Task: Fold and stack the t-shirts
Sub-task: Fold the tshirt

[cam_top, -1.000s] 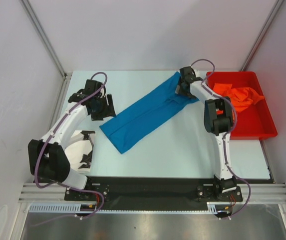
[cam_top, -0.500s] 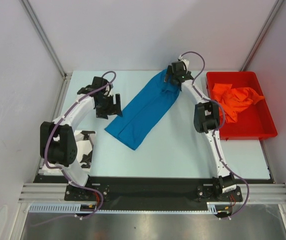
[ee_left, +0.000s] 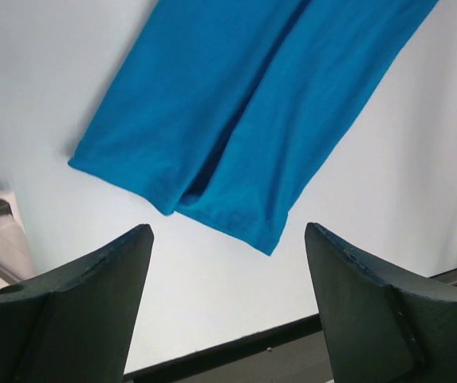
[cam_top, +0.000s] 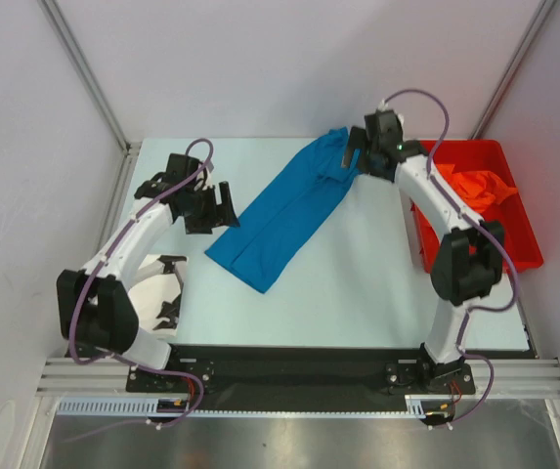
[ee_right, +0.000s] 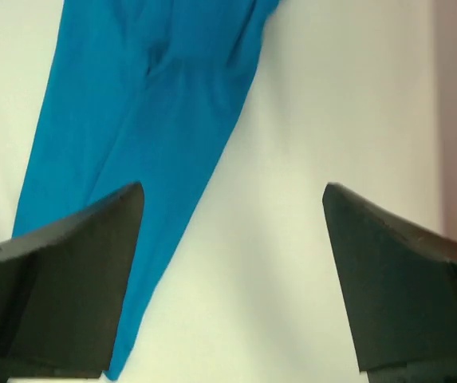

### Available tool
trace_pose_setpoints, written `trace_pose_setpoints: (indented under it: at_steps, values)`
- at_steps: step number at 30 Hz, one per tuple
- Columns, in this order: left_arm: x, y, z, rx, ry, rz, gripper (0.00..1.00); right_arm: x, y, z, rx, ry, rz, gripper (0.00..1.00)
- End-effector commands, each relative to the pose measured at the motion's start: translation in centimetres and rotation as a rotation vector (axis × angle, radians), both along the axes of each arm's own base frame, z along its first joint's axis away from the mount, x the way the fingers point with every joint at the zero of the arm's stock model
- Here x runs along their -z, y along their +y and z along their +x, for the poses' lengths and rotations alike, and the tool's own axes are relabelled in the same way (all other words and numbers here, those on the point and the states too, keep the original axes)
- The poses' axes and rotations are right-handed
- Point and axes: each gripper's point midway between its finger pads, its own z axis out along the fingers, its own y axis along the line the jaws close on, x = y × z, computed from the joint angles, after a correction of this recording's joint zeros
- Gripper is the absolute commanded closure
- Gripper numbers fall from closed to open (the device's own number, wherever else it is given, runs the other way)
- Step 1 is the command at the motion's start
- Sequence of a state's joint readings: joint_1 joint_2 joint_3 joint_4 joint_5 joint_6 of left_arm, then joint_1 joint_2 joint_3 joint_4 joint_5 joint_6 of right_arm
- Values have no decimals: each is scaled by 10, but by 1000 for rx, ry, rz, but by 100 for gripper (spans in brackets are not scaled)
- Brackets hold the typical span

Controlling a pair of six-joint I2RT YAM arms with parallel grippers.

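Note:
The blue t-shirt (cam_top: 284, 210) lies folded into a long strip, slanting from the back centre down toward the left; it shows in the left wrist view (ee_left: 244, 120) and the right wrist view (ee_right: 140, 120). My left gripper (cam_top: 223, 207) is open and empty, just left of the strip's lower end. My right gripper (cam_top: 351, 156) is open and empty, over the strip's far end. The white t-shirt with black blotches (cam_top: 157, 293) lies folded at the near left, partly under the left arm. The orange t-shirt (cam_top: 475, 191) lies crumpled in the red bin (cam_top: 499, 256).
The red bin stands at the right back of the table. White walls with metal posts close in the table on three sides. A black rail (cam_top: 289, 366) runs along the near edge.
My right gripper has let go of the blue t-shirt's far end and risen. The shirt swung to a steeper slant, then stayed put. My left gripper shifted slightly.

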State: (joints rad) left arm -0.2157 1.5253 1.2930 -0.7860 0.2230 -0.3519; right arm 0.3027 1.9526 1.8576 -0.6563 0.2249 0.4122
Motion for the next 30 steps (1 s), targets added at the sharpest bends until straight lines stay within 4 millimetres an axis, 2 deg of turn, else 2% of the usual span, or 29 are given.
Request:
trace_pose_setpoints:
  at_steps: [1,2,3,4,5,6,7,8,9,11,12,13,15,16,17,18,21,22,23,24,30]
  values:
    - [-14,0,-16,-21,-18,-35,18,31,50,-70,-92,131,147,2]
    - [-20,1,-23,-24,-40,-42,18,31,66,-86,-126,136,209,14]
    - [-23,2,-27,-31,-46,-48,18,32,86,-96,-148,113,275,18]
    - [-25,3,-32,-32,-52,-53,18,45,91,-125,-157,146,323,22]
    - [-23,3,-39,-30,-49,-58,19,51,105,-142,-131,187,430,27]
    - [-30,4,-46,-33,-72,-66,19,49,127,-154,-161,176,502,28]
    - [-31,5,-51,-33,-76,-71,19,67,130,-178,-160,219,541,33]
    - [-25,6,-59,-34,-61,-71,19,69,142,-188,-133,236,610,34]
    - [-29,7,-66,-35,-75,-82,19,62,167,-201,-190,207,651,35]
    - [-22,7,-78,-37,-62,-91,19,80,182,-220,-188,235,662,36]
    - [-24,6,-82,-35,-68,-105,19,79,192,-224,-179,237,702,36]
    - [-27,7,-87,-37,-82,-112,20,85,204,-237,-200,258,702,37]
    - [-24,8,-96,-44,-75,-119,19,98,217,-241,-184,282,718,39]
    - [-29,8,-99,-43,-95,-129,20,104,226,-250,-197,302,716,39]
    - [-27,8,-103,-49,-87,-135,20,105,231,-249,-196,295,732,40]
    - [-27,7,-107,-46,-85,-144,20,117,235,-252,-185,317,725,40]
    - [-32,7,-115,-48,-102,-158,20,123,249,-256,-162,355,776,41]
    - [-33,8,-116,-48,-104,-155,19,131,251,-257,-140,380,781,42]
    - [-35,9,-119,-48,-110,-157,20,135,255,-261,-146,401,781,53]
    - [-34,10,-121,-48,-106,-154,20,138,257,-263,-135,422,779,56]
    - [-37,15,-127,-48,-113,-130,19,155,259,-266,-82,474,763,55]
